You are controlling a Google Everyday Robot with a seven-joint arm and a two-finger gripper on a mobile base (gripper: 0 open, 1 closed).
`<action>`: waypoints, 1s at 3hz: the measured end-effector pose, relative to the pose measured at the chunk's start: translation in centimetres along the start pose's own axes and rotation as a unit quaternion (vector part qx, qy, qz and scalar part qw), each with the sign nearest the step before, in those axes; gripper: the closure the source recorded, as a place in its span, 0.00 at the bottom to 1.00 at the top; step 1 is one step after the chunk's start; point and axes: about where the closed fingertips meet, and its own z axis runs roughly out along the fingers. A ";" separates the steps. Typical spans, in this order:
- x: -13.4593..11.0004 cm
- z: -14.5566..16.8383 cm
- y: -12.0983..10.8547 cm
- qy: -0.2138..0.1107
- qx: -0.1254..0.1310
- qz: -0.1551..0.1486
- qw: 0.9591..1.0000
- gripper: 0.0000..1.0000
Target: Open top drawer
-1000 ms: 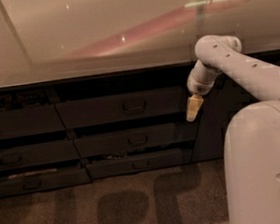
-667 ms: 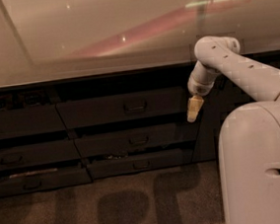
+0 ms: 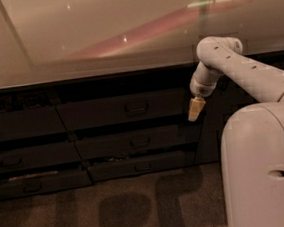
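Top drawer [image 3: 101, 112] sits directly under the overhanging edge of the bench [image 3: 100, 44], in the middle column of a dark grey cabinet. Its flat front lies flush with the fronts around it, so it looks closed. A small loop handle [image 3: 136, 107] is centred on the front, and nothing is touching it.

The gripper [image 3: 196, 109] hangs pointing downward in front of the right end of that drawer front, near its lower edge. It is to the right of the handle and clearly apart from it. It shows only as a single tan wedge, so I cannot tell whether it is open or closed. It holds nothing that can be seen. Whether its tip touches the drawer front or hangs just in front of it cannot be told either.

The arm [image 3: 248, 72] is white. It bends at a rounded joint near the bench edge and slopes down to the right to the robot's body [image 3: 265, 169], which fills the lower right corner.

Below the top drawer are two shorter-fronted drawers in the same column, the middle drawer [image 3: 135, 142] and the bottom drawer [image 3: 142, 165], each with a similar loop handle. A second stack of drawers [image 3: 19, 142] stands to the left. The lowest of these shows a pale strip along its upper edge.

The carpeted floor [image 3: 57, 224] in front of the cabinet carries several soft, dark shadows. The bench top is pale and glossy, with a reddish streak and a few bright reflections across it.
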 end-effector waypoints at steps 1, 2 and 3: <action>0.0 0.0 0.0 0.000 0.000 0.000 1.000 0.42; 0.0 0.0 0.0 0.000 0.000 0.000 1.000 0.65; 0.0 0.0 0.0 0.000 0.000 0.000 1.000 0.88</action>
